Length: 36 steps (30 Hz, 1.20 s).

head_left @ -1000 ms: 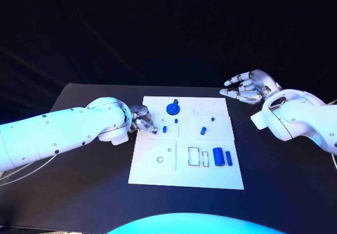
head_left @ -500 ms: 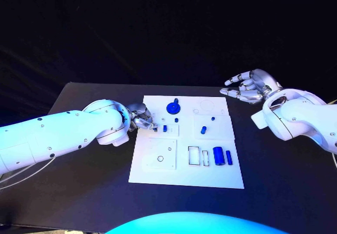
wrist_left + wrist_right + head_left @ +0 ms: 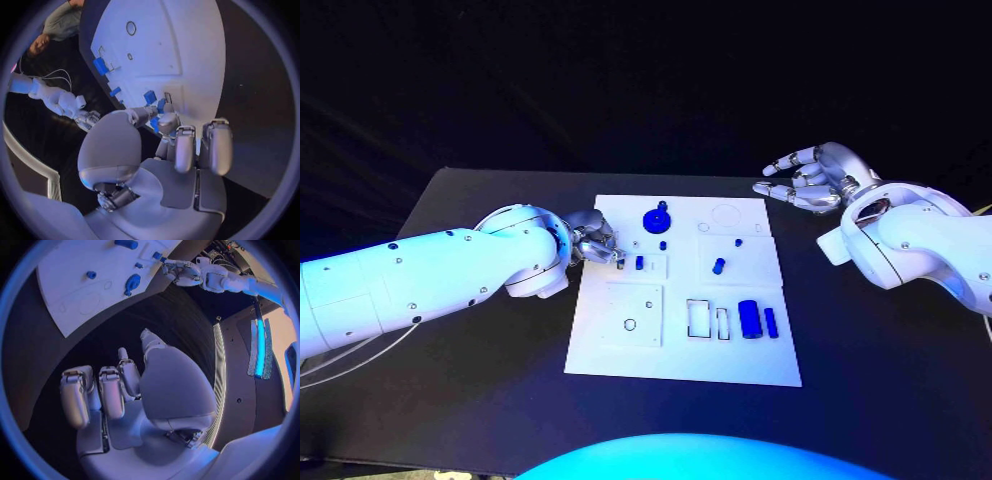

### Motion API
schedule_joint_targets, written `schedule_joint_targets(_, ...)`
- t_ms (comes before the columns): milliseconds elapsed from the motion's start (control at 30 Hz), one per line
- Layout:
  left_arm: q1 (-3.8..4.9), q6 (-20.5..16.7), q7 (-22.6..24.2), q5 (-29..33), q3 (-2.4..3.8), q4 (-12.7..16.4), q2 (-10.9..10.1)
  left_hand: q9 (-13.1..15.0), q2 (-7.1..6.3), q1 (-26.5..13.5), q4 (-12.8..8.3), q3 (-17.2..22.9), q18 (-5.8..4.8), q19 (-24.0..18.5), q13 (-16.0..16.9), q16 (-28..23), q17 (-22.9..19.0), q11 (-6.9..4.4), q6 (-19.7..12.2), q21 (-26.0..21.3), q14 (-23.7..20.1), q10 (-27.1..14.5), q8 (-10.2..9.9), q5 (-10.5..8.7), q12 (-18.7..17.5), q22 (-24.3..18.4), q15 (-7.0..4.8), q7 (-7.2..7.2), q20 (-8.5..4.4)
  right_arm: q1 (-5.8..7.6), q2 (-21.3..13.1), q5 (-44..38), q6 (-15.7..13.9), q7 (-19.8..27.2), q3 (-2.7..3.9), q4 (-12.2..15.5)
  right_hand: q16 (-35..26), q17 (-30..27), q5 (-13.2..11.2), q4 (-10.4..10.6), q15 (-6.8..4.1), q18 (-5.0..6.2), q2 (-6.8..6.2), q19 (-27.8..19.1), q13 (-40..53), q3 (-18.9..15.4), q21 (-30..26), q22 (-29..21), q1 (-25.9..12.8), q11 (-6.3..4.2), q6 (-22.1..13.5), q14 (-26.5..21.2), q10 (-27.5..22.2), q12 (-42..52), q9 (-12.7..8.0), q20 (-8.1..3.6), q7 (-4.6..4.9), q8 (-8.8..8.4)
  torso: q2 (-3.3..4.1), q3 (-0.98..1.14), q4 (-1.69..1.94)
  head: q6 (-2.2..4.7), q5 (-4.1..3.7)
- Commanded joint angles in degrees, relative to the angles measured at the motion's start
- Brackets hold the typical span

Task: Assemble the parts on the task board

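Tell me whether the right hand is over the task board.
No: in the head view the right hand hangs open beyond the far right corner of the task board, over the black table.

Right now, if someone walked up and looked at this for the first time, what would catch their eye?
The white task board in the middle of the black table, dotted with small blue parts, stands out first. The left robot hand works at the board's left edge, its fingertips at a small blue part. The right robot hand hangs off the board's far right corner, fingers apart, holding nothing.
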Motion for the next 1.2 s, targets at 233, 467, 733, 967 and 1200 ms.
schedule_joint_targets(233,-0.21,1.29,0.76,-3.10,-0.01,-0.68,0.70,0.09,0.21,-0.47,-10.61,10.95,-0.91,0.27,0.15,0.19,15.07,0.09,0.06,0.39,5.97,0.55,0.21,0.36,0.25,7.01,-0.28,-0.27,-0.26,-0.06,0.03,-0.42,0.79,0.71,0.01,0.01,-0.23,11.65,0.34,0.11,-0.47,-0.83,-0.06,5.99,3.79,0.33,0.26,15.10,-0.56,-0.20,-0.52,5.05,0.10,0.09,-0.09,-0.42,-0.02,0.22,0.05,0.00,-0.01,-0.22,-0.15)
schedule_joint_targets(467,-0.23,3.70,0.52,-3.57,-0.01,-0.84,0.82,0.08,0.19,-0.49,-10.61,10.97,-0.93,0.32,0.01,0.19,15.07,0.08,0.07,0.42,5.97,0.50,0.22,0.35,0.16,7.07,-0.29,-0.28,-0.26,-0.07,0.03,-0.42,0.80,0.71,0.01,0.01,-0.23,11.65,0.34,0.11,-0.47,-0.83,-0.06,5.99,3.79,0.33,0.26,15.10,-0.56,-0.20,-0.52,5.05,0.10,0.09,-0.09,-0.42,-0.02,0.22,0.00,0.00,0.02,-0.39,-0.22)
schedule_joint_targets(733,-0.24,5.97,0.44,-1.81,0.03,-0.80,0.54,0.07,0.16,-0.51,-10.63,11.02,-0.93,0.33,0.03,0.19,15.07,0.07,0.07,0.43,5.97,0.53,0.23,0.32,0.17,7.09,-0.29,-0.28,-0.27,-0.09,0.04,-0.42,0.80,0.73,0.01,-0.02,-0.25,11.59,0.37,0.11,-0.47,-0.83,0.00,5.99,3.74,0.37,0.26,15.10,-0.74,-0.21,-0.52,5.04,0.08,0.06,-0.11,-0.43,-0.03,0.32,0.01,-0.02,-0.01,-0.55,-0.14)
schedule_joint_targets(967,-0.25,6.49,0.41,-0.56,0.06,-0.75,0.26,0.06,0.13,-0.51,-10.66,11.04,-0.94,0.35,0.05,0.19,15.07,0.07,0.08,0.44,5.97,0.54,0.24,0.31,0.18,7.11,-0.30,-0.29,-0.28,-0.12,0.04,-0.42,0.79,0.75,0.01,-0.01,-0.25,11.59,0.37,0.11,-0.47,-0.83,0.00,5.99,3.74,0.37,0.26,15.10,-0.74,-0.21,-0.52,5.04,0.08,0.06,-0.11,-0.43,-0.03,0.32,0.00,-0.01,0.05,-0.60,-0.19)
schedule_joint_targets(1200,-0.25,6.11,0.39,-0.46,0.07,-1.00,0.35,0.05,0.10,-0.50,-10.68,11.07,-0.94,0.35,0.00,0.19,15.07,0.06,0.09,0.44,5.97,0.54,0.26,0.30,0.15,7.11,-0.30,-0.30,-0.28,-0.13,0.06,-0.41,0.78,0.77,0.01,0.01,-0.25,11.59,0.37,0.11,-0.47,-0.83,0.00,5.99,3.74,0.37,0.26,15.10,-0.74,-0.21,-0.52,5.04,0.08,0.06,-0.11,-0.43,-0.03,0.32,0.02,-0.01,0.04,-0.65,-0.19)
